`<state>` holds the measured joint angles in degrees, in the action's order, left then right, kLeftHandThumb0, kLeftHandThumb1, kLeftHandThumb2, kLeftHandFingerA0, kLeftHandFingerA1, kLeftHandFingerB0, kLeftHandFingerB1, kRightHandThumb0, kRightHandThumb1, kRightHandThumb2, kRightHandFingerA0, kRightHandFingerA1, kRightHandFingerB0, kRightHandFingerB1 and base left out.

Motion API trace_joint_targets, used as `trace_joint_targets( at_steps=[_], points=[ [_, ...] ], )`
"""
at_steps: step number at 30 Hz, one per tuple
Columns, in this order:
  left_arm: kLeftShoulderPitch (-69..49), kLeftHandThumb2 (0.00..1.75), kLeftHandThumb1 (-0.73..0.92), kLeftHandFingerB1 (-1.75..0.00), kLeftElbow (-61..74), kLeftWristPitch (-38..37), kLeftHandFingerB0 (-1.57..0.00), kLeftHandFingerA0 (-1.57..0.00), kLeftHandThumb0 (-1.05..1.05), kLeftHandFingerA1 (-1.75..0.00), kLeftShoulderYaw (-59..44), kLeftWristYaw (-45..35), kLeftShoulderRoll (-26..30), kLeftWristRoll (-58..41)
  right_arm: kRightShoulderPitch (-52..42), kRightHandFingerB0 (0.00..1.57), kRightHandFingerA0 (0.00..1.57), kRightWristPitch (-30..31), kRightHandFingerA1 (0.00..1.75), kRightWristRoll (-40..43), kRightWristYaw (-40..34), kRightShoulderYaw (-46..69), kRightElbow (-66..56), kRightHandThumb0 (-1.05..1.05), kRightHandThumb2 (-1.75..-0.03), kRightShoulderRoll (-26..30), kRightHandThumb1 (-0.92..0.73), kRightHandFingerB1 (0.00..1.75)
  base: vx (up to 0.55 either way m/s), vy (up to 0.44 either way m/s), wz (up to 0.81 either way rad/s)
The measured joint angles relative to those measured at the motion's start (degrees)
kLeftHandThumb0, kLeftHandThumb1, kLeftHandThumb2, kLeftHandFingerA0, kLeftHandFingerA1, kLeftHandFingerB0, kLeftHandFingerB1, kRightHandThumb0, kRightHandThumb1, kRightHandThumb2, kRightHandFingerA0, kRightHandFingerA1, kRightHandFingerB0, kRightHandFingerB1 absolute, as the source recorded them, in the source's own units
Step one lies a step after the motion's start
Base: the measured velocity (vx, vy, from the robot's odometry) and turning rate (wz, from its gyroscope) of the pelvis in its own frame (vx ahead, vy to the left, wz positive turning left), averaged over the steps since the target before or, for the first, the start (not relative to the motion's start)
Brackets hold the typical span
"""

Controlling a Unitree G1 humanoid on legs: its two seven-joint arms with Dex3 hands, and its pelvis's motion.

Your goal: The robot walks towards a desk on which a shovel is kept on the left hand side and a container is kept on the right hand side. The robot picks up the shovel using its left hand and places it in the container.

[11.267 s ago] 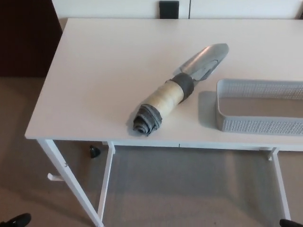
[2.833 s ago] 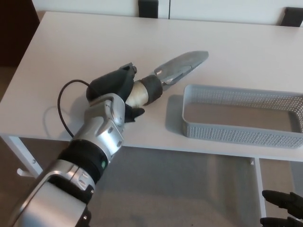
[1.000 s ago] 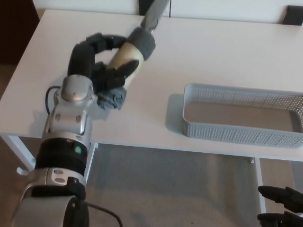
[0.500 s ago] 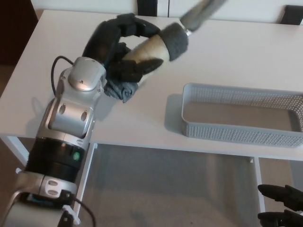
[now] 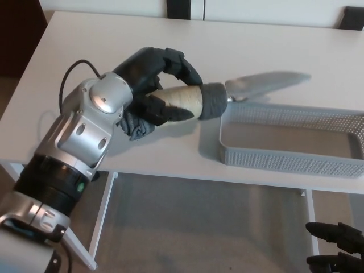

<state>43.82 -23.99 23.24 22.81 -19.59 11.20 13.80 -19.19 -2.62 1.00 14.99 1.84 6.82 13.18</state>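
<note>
The shovel (image 5: 227, 95) is up in the air, lying almost flat. Its shiny blade points to the right and hangs by the far-left corner of the container (image 5: 296, 139). The left robot hand (image 5: 156, 82) is wrapped tight around the fat, pale handle, with a dark bit of cloth sticking out behind it. Holding the handle probably keeps the blade free, so the blade can go into the container first.

The container is a long grey basket with low walls. It sits on the right side of the white surface (image 5: 85, 68). It has nothing inside, so there is lots of room for the shovel. The blade looks higher than the wall, so it should clear the edge.

The right robot hand (image 5: 335, 253) hangs low, below the surface's front edge. Its fingers stand apart, so it is open.
</note>
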Motion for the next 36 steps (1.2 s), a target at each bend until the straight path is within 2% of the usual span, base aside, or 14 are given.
trace_joint_targets(
  at_steps=[1,3,4,5,6,12,21,22,24,27,28,31,33,36],
  points=[
    [0.1,0.65,0.77,-0.87,0.0,-0.4,-0.69,-0.9,-0.24,-1.41,0.9,-0.1,0.4,0.6,0.0,0.38,0.55,0.0,0.54,0.0,0.0,0.0,0.0,-0.47,-0.79,0.0,-0.52,0.48,0.0,0.0,0.0],
    [0.4,0.67,0.8,-1.36,0.0,-1.3,-0.57,-0.76,-0.21,-1.6,2.8,-0.3,1.2,1.9,0.0,0.38,0.55,0.0,0.54,-0.1,0.0,0.0,0.0,-0.47,-0.78,0.2,-0.51,0.48,0.0,0.0,0.0],
    [0.7,0.64,0.81,-1.42,0.0,-1.7,-0.57,-0.75,-0.17,-1.64,3.7,-0.4,1.6,2.5,0.0,0.39,0.55,0.0,0.54,-0.2,0.0,-0.1,0.0,-0.47,-0.78,0.2,-0.51,0.48,0.0,0.0,0.0],
    [0.8,0.9,0.65,-1.15,0.0,-2.0,-0.67,-1.01,-0.27,-1.36,4.1,-0.4,1.8,2.9,0.0,0.39,0.54,0.0,0.54,-0.2,0.0,-0.1,0.0,-0.47,-0.78,0.2,-0.51,0.48,0.0,0.0,0.0],
    [1.2,0.62,0.8,-1.41,0.1,-2.4,-0.56,-0.67,-0.15,-1.66,4.8,-0.4,2.2,3.4,0.0,0.38,0.54,0.0,0.54,-0.2,0.0,-0.1,0.0,-0.47,-0.79,0.2,-0.52,0.48,0.0,0.0,0.0],
    [2.0,0.6,0.87,-1.55,1.2,-4.4,-0.51,-0.73,-0.09,-1.75,7.0,-0.3,3.1,6.3,0.0,0.38,0.55,0.0,0.54,-0.5,0.1,-0.3,0.0,-0.46,-0.79,0.4,-0.52,0.48,0.0,0.0,0.0],
    [2.5,0.57,0.85,-1.48,0.7,-7.4,-0.47,-0.71,-0.18,-1.73,7.2,0.8,3.4,8.8,0.0,0.38,0.55,0.0,0.54,-0.5,0.1,-0.3,0.0,-0.47,-0.79,0.4,-0.52,0.48,0.0,0.0,0.0],
    [2.5,0.61,0.82,-1.42,0.6,-7.6,-0.49,-0.62,-0.14,-1.69,7.2,0.9,3.5,9.1,0.0,0.45,0.63,0.0,0.43,-0.5,0.1,-0.3,0.1,-0.39,-0.58,0.4,-0.62,0.37,0.0,0.0,0.0],
    [2.5,0.59,0.84,-1.44,0.4,-8.3,-0.49,-0.69,-0.16,-1.69,7.2,1.1,3.5,9.5,0.1,0.45,0.63,0.0,0.43,-0.5,0.1,-0.3,0.2,-0.4,-0.58,0.4,-0.62,0.37,0.0,0.0,0.0],
    [2.8,0.57,0.77,-1.16,0.1,-9.1,-0.55,-0.6,-0.2,-1.63,7.3,1.6,3.5,10.5,0.2,0.44,0.64,0.0,0.43,-0.6,0.1,-0.4,0.3,-0.39,-0.58,0.4,-0.63,0.37,0.0,0.0,0.0],
    [2.9,0.54,0.81,-1.34,0.0,-9.4,-0.51,-0.58,-0.21,-1.69,7.4,1.8,3.6,10.7,0.2,0.44,0.64,0.0,0.44,-0.6,0.1,-0.4,0.3,-0.4,-0.58,0.4,-0.63,0.37,0.0,0.0,0.0],
    [3.0,0.63,0.82,-1.36,-0.6,-10.4,-0.57,-0.67,-0.2,-1.64,7.8,2.9,3.6,12.1,0.2,0.44,0.64,0.0,0.44,-0.6,0.1,-0.4,0.3,-0.41,-0.58,0.4,-0.62,0.37,0.0,0.0,0.0],
    [3.0,0.65,0.81,-1.0,-0.7,-10.9,-0.66,-0.69,-0.17,-1.59,7.9,3.5,3.6,12.6,0.2,0.45,0.64,0.0,0.43,-0.6,0.1,-0.4,0.3,-0.4,-0.58,0.5,-0.63,0.37,0.0,0.0,0.0],
    [3.0,0.66,0.81,-0.92,-0.9,-12.2,-0.73,-0.72,-0.13,-1.55,7.9,4.4,3.8,13.3,0.2,0.45,0.64,0.0,0.44,-0.7,0.1,-0.6,0.3,-0.38,-0.58,0.5,-0.63,0.38,0.0,0.0,0.0]
  ],
)
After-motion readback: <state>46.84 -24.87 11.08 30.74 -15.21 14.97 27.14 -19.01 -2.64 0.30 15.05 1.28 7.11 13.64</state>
